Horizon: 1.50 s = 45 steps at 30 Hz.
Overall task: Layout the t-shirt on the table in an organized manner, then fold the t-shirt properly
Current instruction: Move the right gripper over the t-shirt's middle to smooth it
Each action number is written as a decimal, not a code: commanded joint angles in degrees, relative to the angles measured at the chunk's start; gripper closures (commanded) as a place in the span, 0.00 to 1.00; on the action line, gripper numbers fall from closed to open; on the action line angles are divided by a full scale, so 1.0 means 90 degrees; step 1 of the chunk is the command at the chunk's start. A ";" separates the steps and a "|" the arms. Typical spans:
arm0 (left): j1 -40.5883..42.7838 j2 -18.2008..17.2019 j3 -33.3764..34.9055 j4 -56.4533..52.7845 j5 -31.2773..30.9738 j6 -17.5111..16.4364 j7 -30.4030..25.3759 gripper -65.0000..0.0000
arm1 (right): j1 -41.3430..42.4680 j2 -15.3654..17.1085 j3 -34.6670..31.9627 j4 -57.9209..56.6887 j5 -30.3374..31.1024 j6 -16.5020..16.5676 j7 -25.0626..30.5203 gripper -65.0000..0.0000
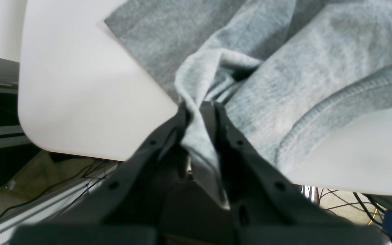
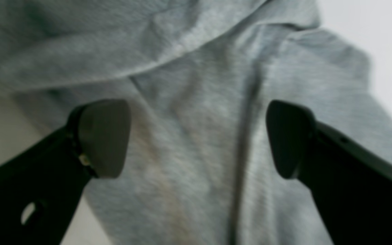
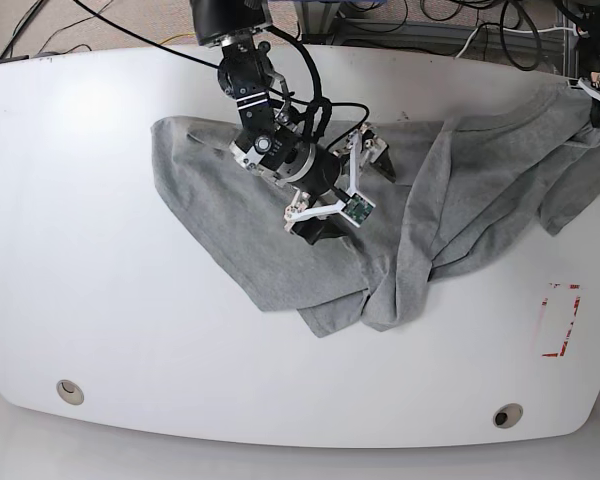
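The heather-grey t-shirt (image 3: 270, 225) lies crumpled across the middle and right of the white table (image 3: 110, 300). My right gripper (image 3: 348, 192) hangs open just above the shirt's middle. In the right wrist view its fingers (image 2: 104, 136) stand wide apart over the wrinkled fabric (image 2: 199, 102). My left gripper (image 3: 592, 95) is at the table's far right edge, shut on a bunched fold of the shirt. The left wrist view shows that gripper (image 1: 199, 107) pinching the fold (image 1: 199, 143), with the ribbed collar (image 1: 335, 105) beside it.
A red tape rectangle (image 3: 560, 320) marks the table at the right front. Two round metal grommets (image 3: 70, 391) (image 3: 507, 414) sit near the front edge. Cables (image 3: 310, 70) run along the right arm. Cables and floor show below the table edge (image 1: 46, 177).
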 commanded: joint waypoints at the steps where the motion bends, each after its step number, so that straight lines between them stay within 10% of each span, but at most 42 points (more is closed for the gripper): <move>1: 0.0034 -0.0120 -0.0056 0.0102 -0.0035 0.0012 -0.0101 1.00 | 0.0293 -0.0066 -0.0028 -0.0171 0.0699 -0.0052 0.0265 0.10; 17: 0.0034 -0.0002 -0.0046 0.0122 -0.0035 0.0032 -0.0101 1.00 | 0.1113 -0.0066 -0.0038 -0.1539 0.3171 -0.0941 0.0304 0.10; 45: 0.0015 0.0056 -0.0046 0.0122 -0.0035 0.0032 -0.0101 1.00 | 0.2051 -0.0066 -0.0800 -0.3698 0.3337 -0.1048 0.0851 0.10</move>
